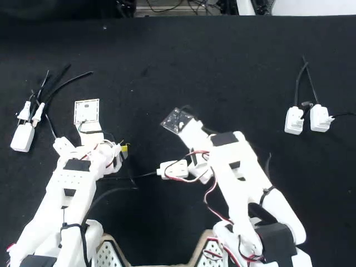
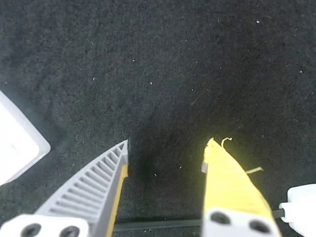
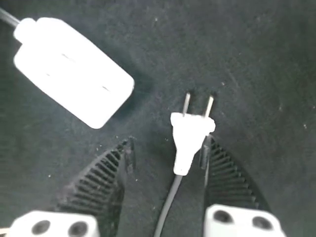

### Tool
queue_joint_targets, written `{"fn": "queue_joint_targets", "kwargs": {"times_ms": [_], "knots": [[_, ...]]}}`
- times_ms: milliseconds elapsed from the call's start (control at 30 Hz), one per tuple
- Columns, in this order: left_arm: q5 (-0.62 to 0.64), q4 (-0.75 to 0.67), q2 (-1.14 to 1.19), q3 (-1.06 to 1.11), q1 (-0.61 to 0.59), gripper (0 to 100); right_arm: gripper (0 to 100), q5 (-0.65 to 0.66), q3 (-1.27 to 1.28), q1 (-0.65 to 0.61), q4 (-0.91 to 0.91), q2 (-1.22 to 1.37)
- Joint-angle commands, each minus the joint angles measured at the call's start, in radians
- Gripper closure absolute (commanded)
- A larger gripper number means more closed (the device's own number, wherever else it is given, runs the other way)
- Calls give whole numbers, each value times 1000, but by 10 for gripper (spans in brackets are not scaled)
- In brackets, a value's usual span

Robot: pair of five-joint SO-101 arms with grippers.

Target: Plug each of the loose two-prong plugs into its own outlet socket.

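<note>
Right gripper (image 3: 167, 143) spread wide, a loose plug (image 3: 189, 133) between its fingers, ungripped, mid-bench (image 1: 233, 67). Its socket (image 3: 74, 71) sits just beyond, unmated. Left gripper (image 2: 168, 145) gapes over nothing. Left edge: two plugs (image 1: 25, 111) loose. Right-edge sockets (image 1: 293, 119) look filled, I'd say.

Even light from overhead, moderate level. Black cloth (image 1: 222, 67) reads dark and matte, no glare. White socket block (image 3: 74, 74) is bright, its surface nearly washed out, with a faint shadow beside it. Soft shadow on the cloth under the left gripper (image 2: 165, 148).
</note>
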Motion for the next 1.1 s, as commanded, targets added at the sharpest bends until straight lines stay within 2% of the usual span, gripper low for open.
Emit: {"fn": "queue_joint_targets", "kwargs": {"times_ms": [0, 133, 233, 600, 733, 933, 1067], "knots": [[5, -20, -29, -10, -10, 759, 797, -8, 13, -28, -61, -8], [5, -20, -29, -8, -10, 759, 797, 25, 110, -26, -173, -8], [5, -20, -29, -7, -10, 759, 797, 64, 136, -11, -193, -8], [5, -20, -29, -5, -10, 759, 797, 213, 105, 187, -253, -8], [5, -20, -29, -5, -10, 759, 801, 216, 97, 227, -292, -8], [5, -20, -29, -5, -10, 759, 915, 207, 105, 227, -316, -8], [5, -20, -29, -5, -10, 759, 914, 169, 107, 226, -322, -8]]}}
